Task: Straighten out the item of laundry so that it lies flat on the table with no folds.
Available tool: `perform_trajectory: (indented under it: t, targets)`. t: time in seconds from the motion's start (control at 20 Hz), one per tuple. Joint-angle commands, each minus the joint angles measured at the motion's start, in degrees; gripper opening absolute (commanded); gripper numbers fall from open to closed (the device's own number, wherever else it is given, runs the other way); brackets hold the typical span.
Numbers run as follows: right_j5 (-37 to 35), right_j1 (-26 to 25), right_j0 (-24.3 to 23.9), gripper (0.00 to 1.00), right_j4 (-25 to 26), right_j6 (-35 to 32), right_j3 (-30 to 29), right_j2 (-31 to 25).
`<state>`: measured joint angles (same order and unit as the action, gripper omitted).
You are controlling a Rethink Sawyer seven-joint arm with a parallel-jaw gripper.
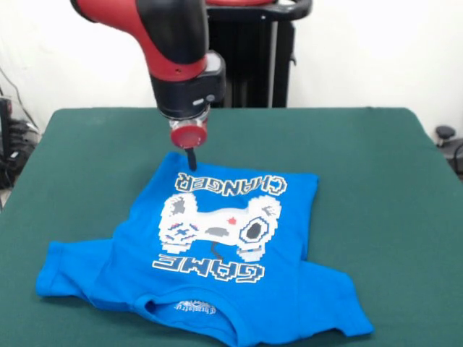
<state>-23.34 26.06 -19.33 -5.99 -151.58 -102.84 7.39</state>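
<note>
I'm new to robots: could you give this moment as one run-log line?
T-shirt: spread print-up, hem edge uneven | gripper: at hem on far side | table: green

Robotics lab or test cell, not a home. Evidence: red and black industrial arm [170,43] mounted on a black pedestal [253,54] at 12 o'clock, standing behind a large table [376,188] covered edge to edge in dark green felt-like cloth. Plain white wall [376,50] behind, bare of decoration. Loose cables [14,130] and dark equipment at 9 o'clock, beside the table edge. Small black fitting [444,134] with wiring at 3 o'clock. Only domestic item: bright blue printed T-shirt [210,260] laid out on the cloth as a test piece.
</note>
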Motion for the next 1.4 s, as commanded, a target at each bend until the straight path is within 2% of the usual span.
perform_trajectory:
  t: [0.05,0.25,0.35,0.55,0.75,0.95,1.1,1.3,1.4]
  targets:
    - [9.6,-7.7,5.9,1.0,3.5,-3.9,0.7,-2.0]
    - [16.1,-11.3,9.0,1.0,2.4,-7.4,2.5,1.4]
    - [16.5,-12.1,10.6,1.0,1.3,-7.8,3.1,3.1]
    - [9.9,-11.6,14.0,1.0,-0.1,-7.3,3.9,6.8]
    - [2.0,-7.3,14.4,1.0,-0.3,-5.8,2.1,7.8]
    - [-9.1,-0.1,9.7,1.0,0.3,-1.0,-0.5,4.8]
    - [-20.0,6.1,4.3,1.0,0.0,3.1,-3.0,0.1]
    - [-28.8,7.7,-1.2,1.0,-0.4,6.8,-3.4,-4.3]
    - [-29.0,7.9,-1.7,1.0,0.3,7.2,-3.4,-4.7]
